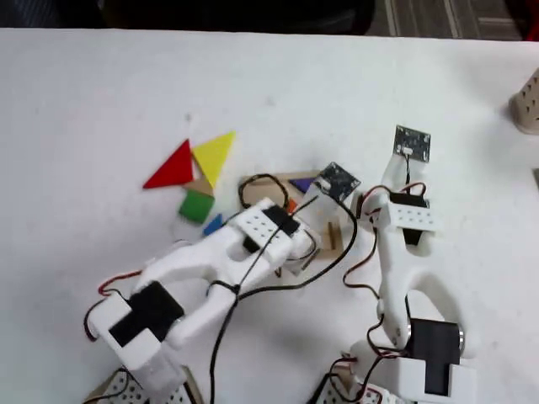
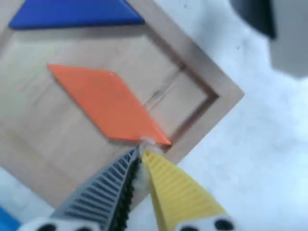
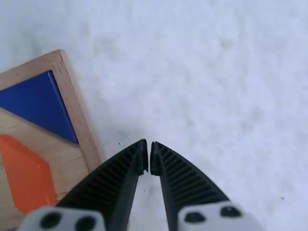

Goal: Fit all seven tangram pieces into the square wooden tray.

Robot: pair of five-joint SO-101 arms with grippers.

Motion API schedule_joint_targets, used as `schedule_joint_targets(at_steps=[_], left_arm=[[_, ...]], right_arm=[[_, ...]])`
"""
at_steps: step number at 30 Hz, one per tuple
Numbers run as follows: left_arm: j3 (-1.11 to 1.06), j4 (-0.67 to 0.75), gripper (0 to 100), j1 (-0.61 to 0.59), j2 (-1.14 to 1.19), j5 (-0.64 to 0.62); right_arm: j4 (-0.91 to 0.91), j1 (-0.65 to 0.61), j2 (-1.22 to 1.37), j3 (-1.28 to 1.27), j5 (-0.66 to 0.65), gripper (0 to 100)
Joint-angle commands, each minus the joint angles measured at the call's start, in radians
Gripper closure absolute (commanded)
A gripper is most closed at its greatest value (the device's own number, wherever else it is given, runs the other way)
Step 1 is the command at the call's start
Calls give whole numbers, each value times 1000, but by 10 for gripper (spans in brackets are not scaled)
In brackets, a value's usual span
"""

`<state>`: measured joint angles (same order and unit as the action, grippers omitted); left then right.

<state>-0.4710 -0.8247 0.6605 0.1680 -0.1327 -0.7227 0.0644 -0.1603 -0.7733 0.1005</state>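
The square wooden tray (image 1: 331,236) lies mid-table, half under my left arm (image 1: 210,261). Inside it rest a blue triangle (image 2: 72,13) near one corner and an orange parallelogram (image 2: 106,101) in the middle. My left gripper (image 2: 142,151) is shut, its tips touching the parallelogram's corner close to the tray rim (image 2: 192,62). My right gripper (image 3: 148,156) is shut over bare table just outside the tray rim (image 3: 77,108), beside the blue triangle (image 3: 33,103). A red triangle (image 1: 173,167), a yellow triangle (image 1: 215,154), a green square (image 1: 196,206) and a small blue piece (image 1: 213,224) lie left of the tray.
Black and red cables (image 1: 253,189) loop over the tray and around both arms. A pale wooden object (image 1: 526,105) stands at the right edge. The right arm (image 1: 404,217) stands right of the tray. White table stretches wide at the back and left.
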Motion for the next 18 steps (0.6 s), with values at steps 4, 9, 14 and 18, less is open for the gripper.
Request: schedule_joint_targets(at_steps=[4, 9, 14, 18], left_arm=[[54, -14, 976, -36, -51, -2], [12, -74, 976, -76, -208, -2], [-54, 38, 976, -176, -242, -21], [2, 74, 976, -245, -139, -138]], right_arm=[[-1, 4, -45, 8, 2, 981], [-1, 4, -45, 8, 2, 981], [-1, 4, -45, 8, 2, 981], [-1, 4, -45, 8, 2, 981]])
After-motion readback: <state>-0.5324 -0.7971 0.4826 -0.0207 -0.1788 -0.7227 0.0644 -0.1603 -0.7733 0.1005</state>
